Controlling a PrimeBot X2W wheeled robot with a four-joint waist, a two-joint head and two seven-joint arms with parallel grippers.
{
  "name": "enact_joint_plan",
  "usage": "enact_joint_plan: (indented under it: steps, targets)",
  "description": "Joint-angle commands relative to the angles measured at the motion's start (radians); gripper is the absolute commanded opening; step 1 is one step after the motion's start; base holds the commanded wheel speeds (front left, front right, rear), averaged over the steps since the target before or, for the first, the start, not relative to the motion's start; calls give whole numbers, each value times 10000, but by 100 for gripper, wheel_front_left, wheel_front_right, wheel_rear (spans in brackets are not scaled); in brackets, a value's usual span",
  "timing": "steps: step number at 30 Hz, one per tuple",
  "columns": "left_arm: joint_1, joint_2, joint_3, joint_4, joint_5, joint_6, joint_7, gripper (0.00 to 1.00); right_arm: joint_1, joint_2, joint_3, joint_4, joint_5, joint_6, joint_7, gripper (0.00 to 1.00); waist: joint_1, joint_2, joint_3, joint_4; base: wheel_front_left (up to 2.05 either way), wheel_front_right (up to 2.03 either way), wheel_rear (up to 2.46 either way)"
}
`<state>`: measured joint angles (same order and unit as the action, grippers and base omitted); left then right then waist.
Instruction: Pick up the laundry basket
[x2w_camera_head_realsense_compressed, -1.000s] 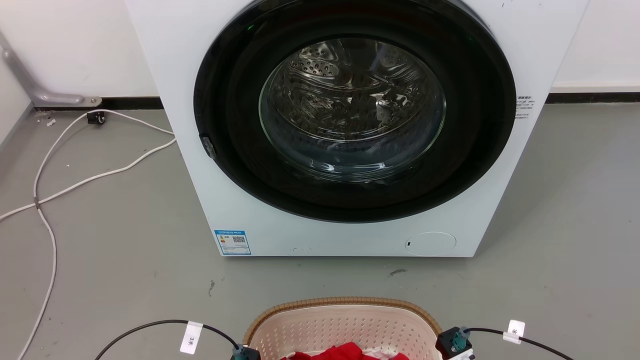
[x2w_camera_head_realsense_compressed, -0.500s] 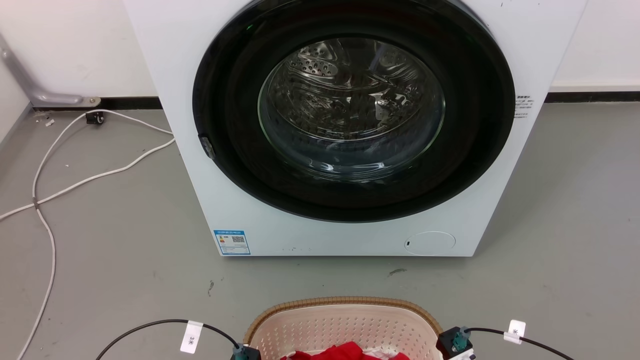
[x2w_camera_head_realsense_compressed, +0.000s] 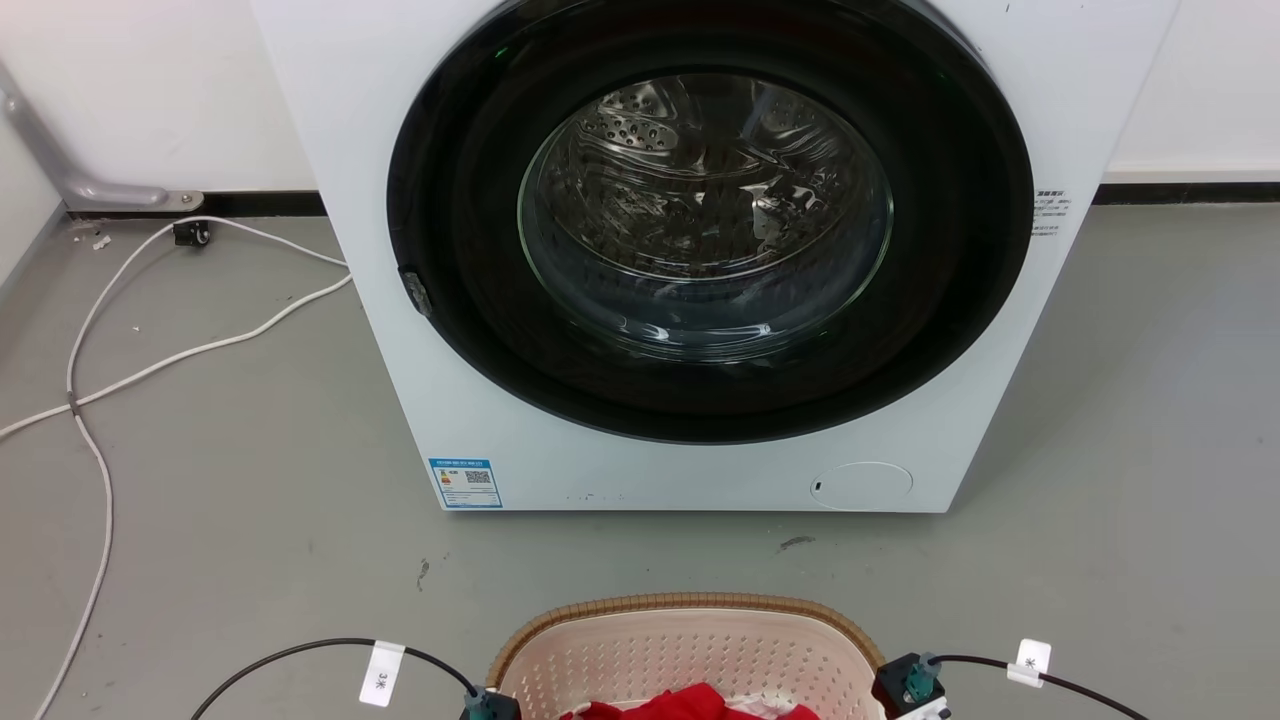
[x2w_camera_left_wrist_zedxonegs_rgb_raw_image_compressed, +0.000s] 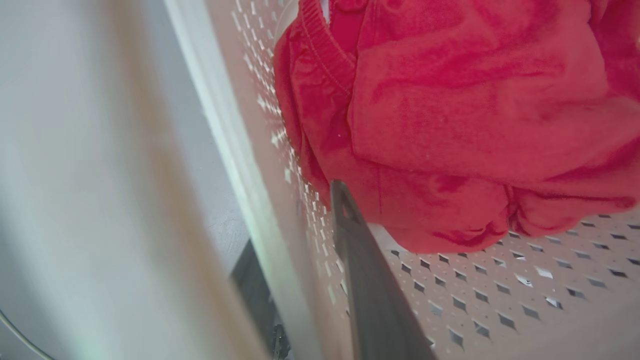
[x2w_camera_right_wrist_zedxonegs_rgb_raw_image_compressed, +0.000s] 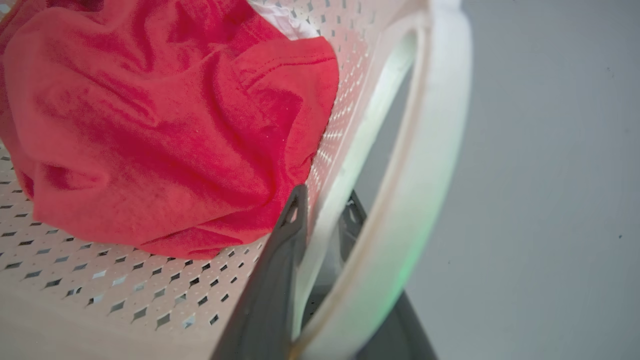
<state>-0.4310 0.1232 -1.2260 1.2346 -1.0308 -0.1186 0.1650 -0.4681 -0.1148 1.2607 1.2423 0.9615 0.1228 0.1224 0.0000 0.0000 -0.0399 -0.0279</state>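
The laundry basket (x2w_camera_head_realsense_compressed: 690, 650) sits at the bottom centre of the head view, cream-pink with perforated walls and a brown woven rim, and red clothes (x2w_camera_head_realsense_compressed: 700, 705) lie inside it. In the left wrist view my left gripper (x2w_camera_left_wrist_zedxonegs_rgb_raw_image_compressed: 292, 220) straddles the basket's left wall (x2w_camera_left_wrist_zedxonegs_rgb_raw_image_compressed: 280, 165), one dark finger (x2w_camera_left_wrist_zedxonegs_rgb_raw_image_compressed: 365, 290) inside and the other outside. My right gripper (x2w_camera_right_wrist_zedxonegs_rgb_raw_image_compressed: 325, 197) clamps the right wall (x2w_camera_right_wrist_zedxonegs_rgb_raw_image_compressed: 345, 125) beside the white handle (x2w_camera_right_wrist_zedxonegs_rgb_raw_image_compressed: 425, 165), with one finger (x2w_camera_right_wrist_zedxonegs_rgb_raw_image_compressed: 275, 280) inside. The red garment (x2w_camera_right_wrist_zedxonegs_rgb_raw_image_compressed: 165, 130) touches both inner fingers. The basket's underside is hidden.
A white washing machine (x2w_camera_head_realsense_compressed: 500, 400) with a closed round glass door (x2w_camera_head_realsense_compressed: 705, 215) stands straight ahead, a short stretch of grey floor (x2w_camera_head_realsense_compressed: 250, 560) away from the basket. White cables (x2w_camera_head_realsense_compressed: 90, 400) trail across the floor at the left. Black labelled cables (x2w_camera_head_realsense_compressed: 300, 655) run to my wrists.
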Motion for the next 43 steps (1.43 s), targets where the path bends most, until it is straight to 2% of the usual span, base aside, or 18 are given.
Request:
enact_joint_plan:
  steps: [1,43]
  targets:
    - [-116,-135,-165,-127,87,-199,-55,0,-195,151,93,-91,-9,145,-60,0,0,0,-3,-5,0,0,0]
    - [-132,-32,-488,-152,-196,-199,-111,0,-203,113,214,-67,2,146,-69,0,0,0,-18,-46,0,0,0]
